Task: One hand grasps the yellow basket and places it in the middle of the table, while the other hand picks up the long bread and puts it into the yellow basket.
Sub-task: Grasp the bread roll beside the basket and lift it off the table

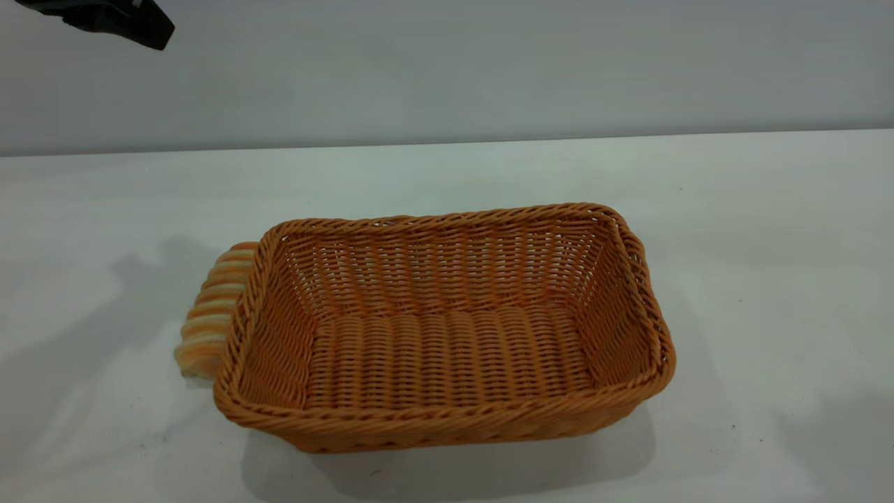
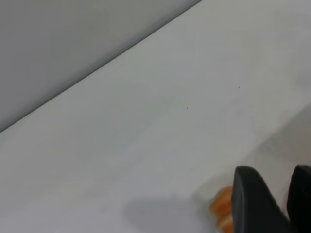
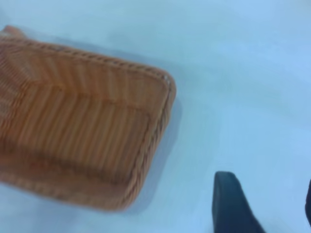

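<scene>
The yellow basket point(image 1: 447, 328) stands empty on the white table point(image 1: 768, 209), about mid-table in the exterior view. The long bread point(image 1: 213, 314) lies on the table against the basket's left end, partly hidden behind its rim. My left gripper point(image 2: 273, 170) is open and empty, high above the table; an end of the bread point(image 2: 221, 206) shows beside one of its fingers point(image 2: 252, 199). A black part of the left arm point(image 1: 112, 17) shows at the top left of the exterior view. My right gripper point(image 3: 265, 179) is open and empty, above bare table beside the basket point(image 3: 82, 121).
A grey wall point(image 1: 447, 70) runs behind the table's far edge. Bare tabletop lies to the right of the basket and in front of it. The right arm is outside the exterior view.
</scene>
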